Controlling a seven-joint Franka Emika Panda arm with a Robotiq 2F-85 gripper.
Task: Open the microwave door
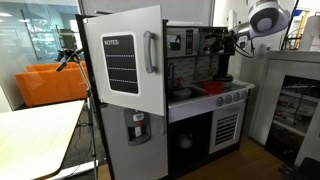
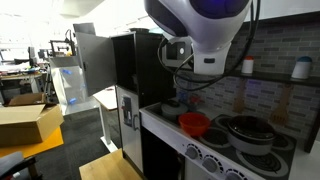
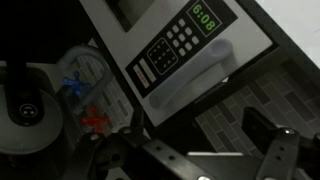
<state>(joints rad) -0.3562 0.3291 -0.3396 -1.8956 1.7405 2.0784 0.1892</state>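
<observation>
1. Black end effector (image 3: 205, 150) nearest in the wrist view, jaws spread wide, released, grasping nothing.
2. Just beyond, the silver-grey front of the microwave (image 3: 190, 70), set above the counter (image 1: 195, 105). At the top edge of the view, the microwave door (image 3: 125, 12) with its dark window, shut by the look of it. Beside the keypad (image 3: 165, 55), a grey bar handle (image 3: 195, 85), untouched.
3. Judged to be at the approach step, lining up on the handle. Needed next: closing the gap, hooking or pinching the bar, then pulling outward along the hinge arc. Hinge side not clear from these views.
4. Readable up close: green "6:08" on the display (image 3: 205, 18). Key legends too small to read.
5. Farther off in an exterior view, "NOTES" in white on the black board (image 1: 120, 65) of the large white door (image 1: 130, 110).
</observation>
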